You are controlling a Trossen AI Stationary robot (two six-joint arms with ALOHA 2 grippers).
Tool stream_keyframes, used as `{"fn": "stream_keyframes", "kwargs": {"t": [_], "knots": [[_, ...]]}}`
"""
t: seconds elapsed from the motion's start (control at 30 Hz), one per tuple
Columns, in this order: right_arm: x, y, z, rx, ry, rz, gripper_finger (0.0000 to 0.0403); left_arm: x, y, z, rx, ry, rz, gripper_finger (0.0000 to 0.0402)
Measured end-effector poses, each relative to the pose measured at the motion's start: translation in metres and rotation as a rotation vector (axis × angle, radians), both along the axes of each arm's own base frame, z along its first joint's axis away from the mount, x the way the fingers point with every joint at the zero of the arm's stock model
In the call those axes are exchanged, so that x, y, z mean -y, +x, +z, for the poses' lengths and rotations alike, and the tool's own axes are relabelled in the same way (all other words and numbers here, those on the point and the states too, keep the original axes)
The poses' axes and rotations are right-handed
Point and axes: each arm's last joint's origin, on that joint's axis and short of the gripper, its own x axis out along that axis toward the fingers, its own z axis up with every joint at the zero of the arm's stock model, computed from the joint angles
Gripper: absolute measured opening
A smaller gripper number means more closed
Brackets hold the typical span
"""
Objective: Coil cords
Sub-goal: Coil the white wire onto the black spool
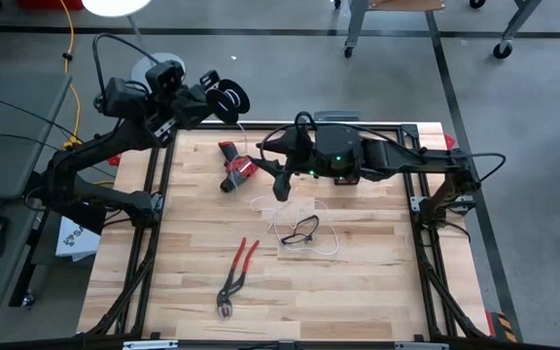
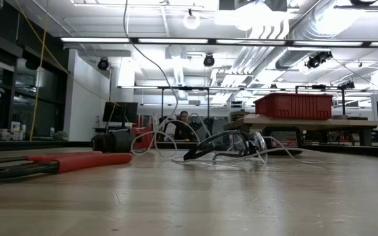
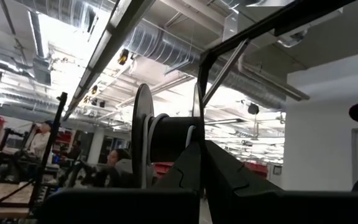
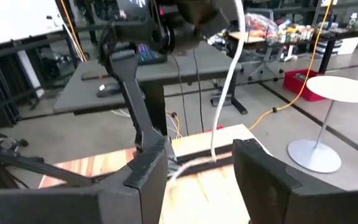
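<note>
My left gripper [image 1: 212, 100] is raised over the table's far left corner, shut on the small black round spool [image 1: 229, 99]. From the spool the thin white cord [image 1: 244, 136] drops to the table and lies in slack loops [image 1: 304, 238] around a pair of safety glasses [image 1: 301, 230]. My right gripper [image 1: 280, 183] hangs open over the table's middle. In its wrist view the cord [image 4: 221, 106] runs down between the two fingers [image 4: 145, 177]. Whether it rests on a finger I cannot tell. My left gripper pinches the spool between its two shut fingers [image 3: 194, 171], at the spool's near side [image 3: 191, 140] beside the dark core. The fingers slant upward from the table's left. The spool is lifted clear of the table, its flanges [image 3: 143, 134] standing on edge.
Red-handled pliers [image 1: 236, 272] lie near the table's front middle. A red and black tool [image 1: 236, 167] lies at the far middle, below the spool. In the low view the pliers [image 2: 77, 160] fill the left foreground. People sit in the room beyond the table.
</note>
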Motion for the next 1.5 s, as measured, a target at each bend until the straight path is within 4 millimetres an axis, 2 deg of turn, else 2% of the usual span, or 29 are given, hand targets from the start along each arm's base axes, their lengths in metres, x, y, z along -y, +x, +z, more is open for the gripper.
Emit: {"fn": "stream_keyframes", "kwargs": {"t": [0.57, 0.73, 0.9, 1.03, 1.17, 1.3, 1.5], "knots": [[0.012, 0.001, 0.003, 0.033, 0.000, 0.027, 0.0170, -0.002, 0.002, -0.003, -0.016, 0.045, 0.043, 0.0000], [0.021, 0.001, 0.004, 0.042, -0.003, -0.033, 0.0170, -0.003, 0.002, -0.003, -0.010, 0.040, 0.054, 0.0000], [0.025, 0.013, 0.002, 0.107, 0.005, 0.004, 0.0170, -0.003, 0.002, -0.003, -0.004, 0.027, 0.068, 0.0000], [0.025, 0.023, -0.010, 0.075, 0.018, 0.027, 0.0169, -0.003, 0.002, -0.003, -0.005, 0.026, 0.068, 0.0000], [0.025, 0.025, -0.013, 0.062, 0.019, 0.025, 0.0167, -0.003, 0.002, -0.002, -0.003, 0.027, 0.069, 0.0000], [0.025, 0.022, -0.009, 0.070, 0.015, 0.016, 0.0150, -0.003, 0.002, -0.002, -0.004, 0.027, 0.068, 0.0000], [0.026, 0.017, -0.004, 0.078, -0.015, -0.014, 0.0098, -0.003, 0.002, -0.002, -0.004, 0.027, 0.069, 0.0000]]}}
